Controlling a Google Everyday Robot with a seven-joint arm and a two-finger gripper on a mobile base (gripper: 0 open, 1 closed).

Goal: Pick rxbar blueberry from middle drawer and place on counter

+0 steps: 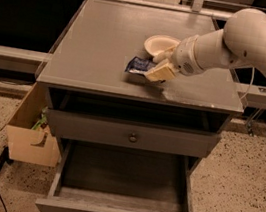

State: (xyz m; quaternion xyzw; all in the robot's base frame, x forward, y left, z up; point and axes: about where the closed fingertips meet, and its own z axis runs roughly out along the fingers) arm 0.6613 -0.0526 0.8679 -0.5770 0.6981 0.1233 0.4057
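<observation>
The arm (245, 40) is built of smooth, rounded off-white segments: a bulbous joint at the top and a thick forearm tapering to a cylindrical collar, on which a few small dark marks are seen. The gripper (155, 72), pale tan and blocky, is set near the counter's (99, 36) front edge.

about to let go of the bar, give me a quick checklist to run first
1. Gripper shut on the rxbar blueberry: ok.
2. Bar out of the middle drawer: ok.
3. Bar over the counter, inside its front edge: ok.
4. Bar resting on the counter surface: cannot tell.
5. Bar apart from the white bowl: ok.
</observation>
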